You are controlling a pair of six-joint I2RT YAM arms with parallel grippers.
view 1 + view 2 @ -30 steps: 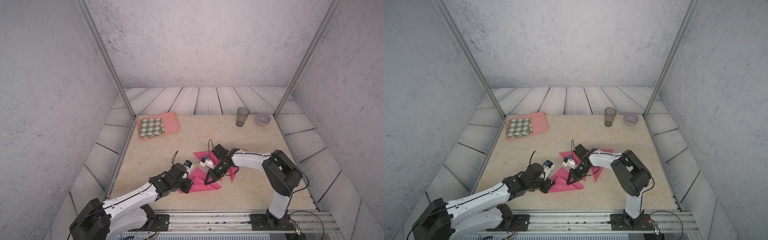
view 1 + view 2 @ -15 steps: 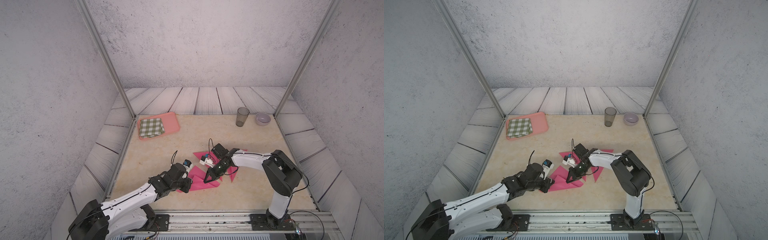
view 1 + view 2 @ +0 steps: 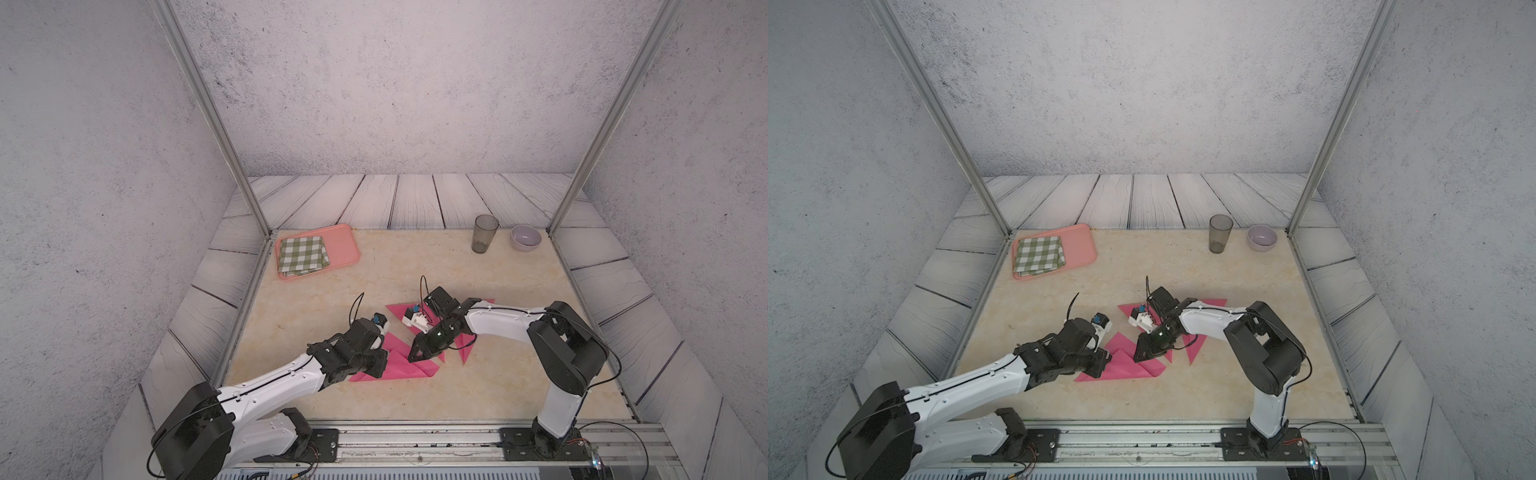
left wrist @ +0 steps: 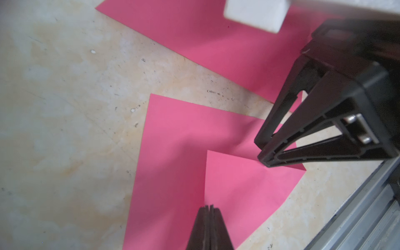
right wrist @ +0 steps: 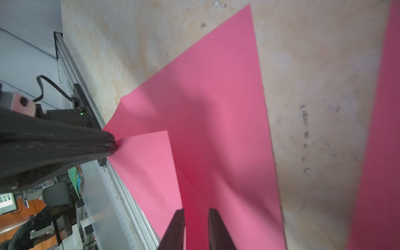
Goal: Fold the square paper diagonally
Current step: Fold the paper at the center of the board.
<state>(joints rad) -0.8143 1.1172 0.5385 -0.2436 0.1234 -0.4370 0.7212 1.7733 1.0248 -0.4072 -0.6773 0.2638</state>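
Being thin, light and limp, the pink paper point(image 4: 173, 151) wants a corner pinch; the closed left tool point(image 4: 208, 208) is held above the table, and the right tool point(image 5: 195, 211) stands slightly open and empty.

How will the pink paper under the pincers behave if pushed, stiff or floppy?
Probably floppy: the pink paper ripples softly beside the right pincer. Likely very light: a thin flat sheet, so a push may slide or buckle it. The folded flap seems to hold its crease.
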